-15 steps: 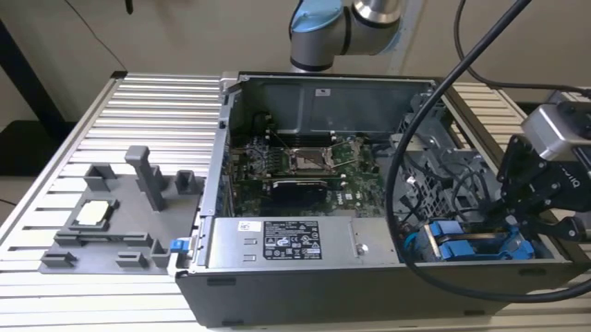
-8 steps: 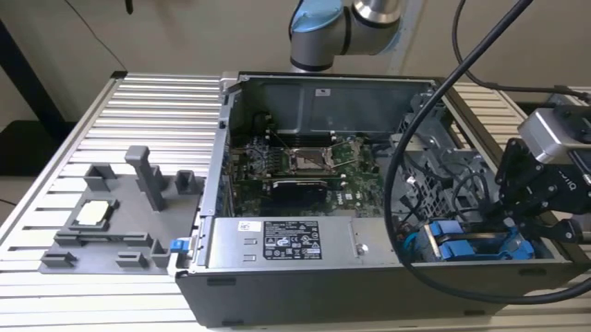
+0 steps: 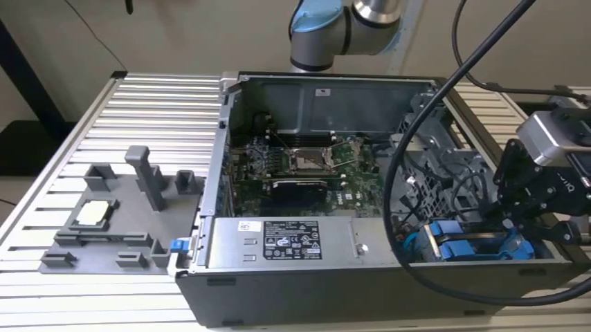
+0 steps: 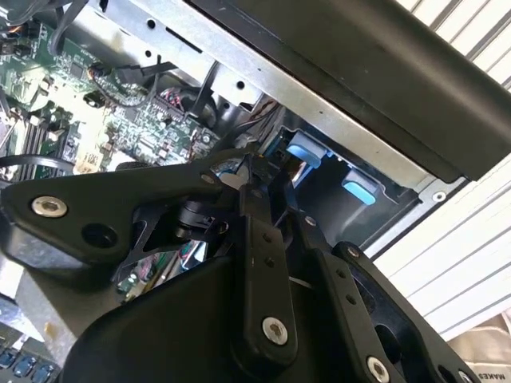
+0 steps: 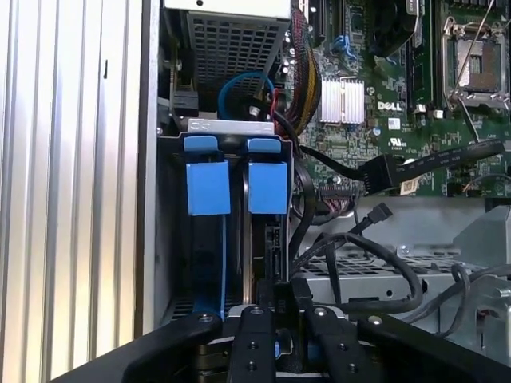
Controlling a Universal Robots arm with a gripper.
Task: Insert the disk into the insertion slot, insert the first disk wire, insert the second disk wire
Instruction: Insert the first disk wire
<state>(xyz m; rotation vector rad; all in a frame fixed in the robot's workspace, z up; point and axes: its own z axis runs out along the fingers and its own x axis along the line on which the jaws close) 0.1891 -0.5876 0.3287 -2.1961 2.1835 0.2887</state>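
fingers [image 5: 254, 339] pinched close together, hovering at the disk [image 5: 267, 191] — seated in the insertion slot [image 5: 166, 239] beside another blue-framed drive [image 5: 207, 187].

disk [image 5: 267, 187] sits on edge inside the insertion slot [image 5: 169, 239], seen in first wrist view. bright blue frame tab faces out, dark drive edge with connector runs behind it. slot is a narrow dark grey sheet-metal bay in the case corner.

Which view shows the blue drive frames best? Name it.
First wrist view: two bright blue plastic drive frames side by side, head-on. Exterior view shows them beside the tool; second wrist view, tips behind it.
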